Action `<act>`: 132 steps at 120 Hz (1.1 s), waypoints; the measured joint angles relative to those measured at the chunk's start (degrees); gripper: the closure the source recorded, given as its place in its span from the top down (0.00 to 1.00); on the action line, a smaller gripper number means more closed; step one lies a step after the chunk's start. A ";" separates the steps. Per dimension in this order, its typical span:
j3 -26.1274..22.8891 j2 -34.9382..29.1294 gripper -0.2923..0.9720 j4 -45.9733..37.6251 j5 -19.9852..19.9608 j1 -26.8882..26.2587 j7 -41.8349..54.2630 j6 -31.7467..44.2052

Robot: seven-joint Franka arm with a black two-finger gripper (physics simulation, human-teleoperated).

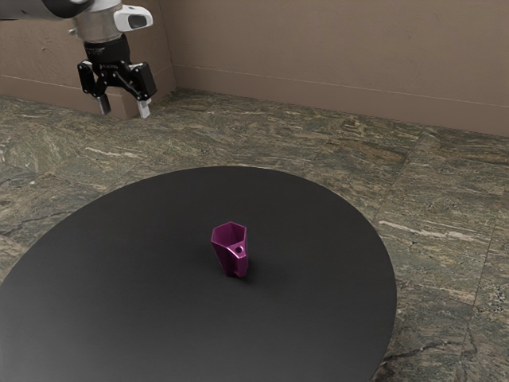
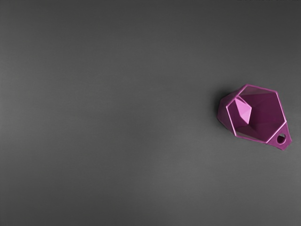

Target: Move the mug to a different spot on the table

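Observation:
A magenta mug [image 1: 231,248] with faceted sides stands upright near the middle of the round black table [image 1: 119,278], its small handle with a hole facing the front. My gripper [image 1: 122,107] hangs high above the table's far left side in the exterior view, well apart from the mug, open with nothing between its fingers. From above, the wrist view looks into the mug [image 2: 254,115] and its hollow inside, with the handle tab at its lower right corner and dark tabletop [image 2: 117,117] around it.
The black table stands on a stone-patterned floor [image 1: 429,183]. A tan wall with a baseboard [image 1: 334,87] runs behind. Bare tabletop lies on all sides of the mug.

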 joint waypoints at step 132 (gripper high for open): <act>4.40 4.51 0.77 -15.03 7.29 -28.02 -48.57 20.02</act>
